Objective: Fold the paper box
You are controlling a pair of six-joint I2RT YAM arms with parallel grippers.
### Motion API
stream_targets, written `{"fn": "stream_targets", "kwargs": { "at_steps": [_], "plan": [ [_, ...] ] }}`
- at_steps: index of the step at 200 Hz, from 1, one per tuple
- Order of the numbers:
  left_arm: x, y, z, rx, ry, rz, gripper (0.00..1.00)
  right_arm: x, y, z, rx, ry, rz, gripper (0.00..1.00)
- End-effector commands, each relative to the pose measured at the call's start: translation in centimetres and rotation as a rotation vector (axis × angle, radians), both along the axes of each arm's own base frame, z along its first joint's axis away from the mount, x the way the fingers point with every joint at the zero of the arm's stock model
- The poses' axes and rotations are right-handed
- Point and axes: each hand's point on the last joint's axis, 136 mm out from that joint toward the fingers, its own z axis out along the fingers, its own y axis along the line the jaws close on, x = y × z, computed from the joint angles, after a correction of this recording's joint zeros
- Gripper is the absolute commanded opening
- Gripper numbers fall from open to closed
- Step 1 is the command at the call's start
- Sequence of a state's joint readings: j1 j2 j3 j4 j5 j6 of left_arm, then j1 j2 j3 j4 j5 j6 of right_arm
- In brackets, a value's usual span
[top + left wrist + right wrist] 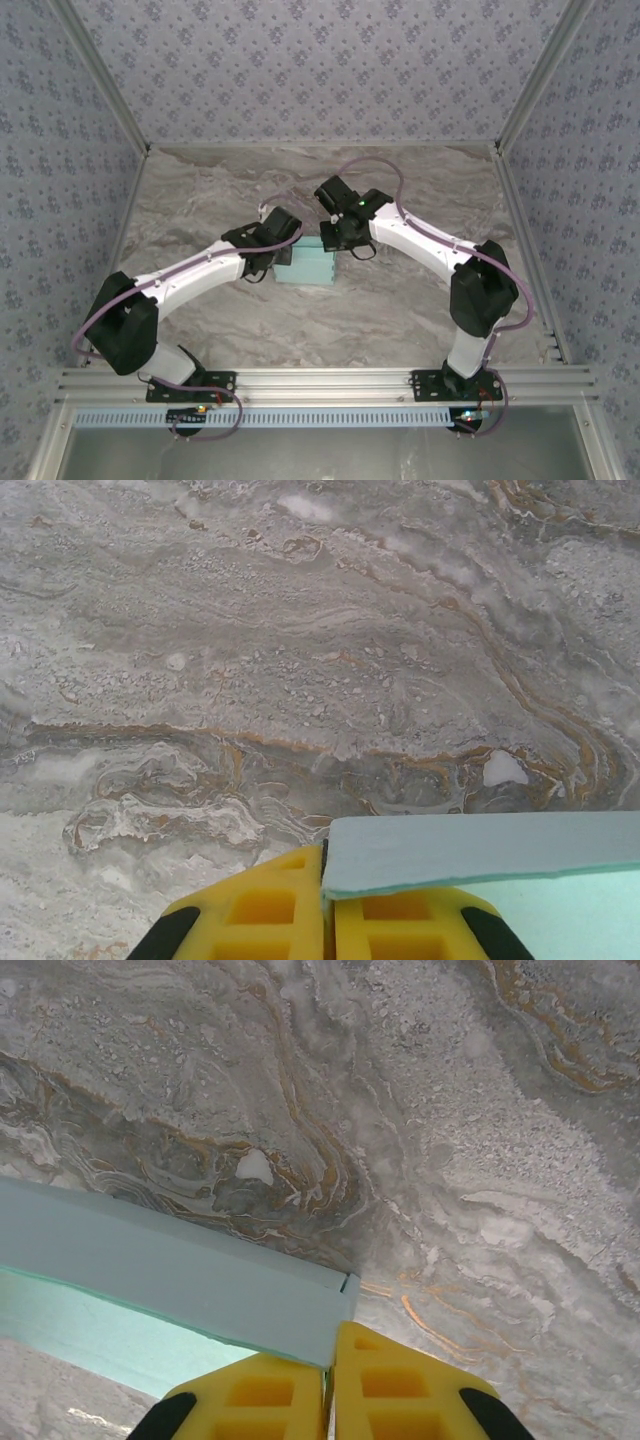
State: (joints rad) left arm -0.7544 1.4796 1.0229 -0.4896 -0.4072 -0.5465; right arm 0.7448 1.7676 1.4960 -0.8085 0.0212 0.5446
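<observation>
The paper box (pixel 305 268) sits at the middle of the table (pixel 200 200), between the two arms where they meet. From above it is a small pale aqua rectangle of thin matte card with faint upright creases on its near face. The table surface is printed or veined like marble: grey and cream swirls, with rust-orange lines that the wrist cameras bring out far more sharply than the top view does.

In the left wrist view the left gripper (pixel 325 865) has its two yellow fingers pressed together, and a corner of the paper box (pixel 480 850) enters the seam between them. One flat panel runs off to the right with a thin, slightly greener edge below it. The fingers (pixel 265 905) are moulded plastic with square hollow pockets and black rounded shoulders.

The right wrist view mirrors this. The right gripper (pixel 333 1345) is pinched narrow on the opposite corner of the paper box (pixel 180 1270), which stretches away to the left as a long folded strip (a crisp crease shows along its top).

The top view adds what the wrists leave out: white arm links, black joints, purple cables (pixel 100 310), a small green light (pixel 358 203), an aluminium rail (pixel 320 380) and walls (pixel 320 60) papered in a small floral pattern.
</observation>
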Motion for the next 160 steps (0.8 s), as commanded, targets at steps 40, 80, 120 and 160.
{"fn": "stream_targets", "kwargs": {
  "at_steps": [40,80,120,160],
  "plan": [
    [-0.6,-1.6,0.6,-0.096,-0.030,-0.002,0.07,-0.5,3.7,1.8,0.149,0.009,-0.026,0.24],
    [-0.5,-1.5,0.5,-0.100,-0.034,0.006,0.07,-0.4,3.0,2.2,0.125,0.000,-0.058,0.27],
    [-0.4,-1.4,0.6,-0.108,-0.041,0.022,0.06,-0.5,2.6,2.0,0.177,0.031,-0.144,0.22],
    [-0.5,-2.0,0.6,-0.146,-0.037,0.013,0.06,-0.6,3.2,1.6,0.208,0.061,-0.149,0.17]
  ]
}}
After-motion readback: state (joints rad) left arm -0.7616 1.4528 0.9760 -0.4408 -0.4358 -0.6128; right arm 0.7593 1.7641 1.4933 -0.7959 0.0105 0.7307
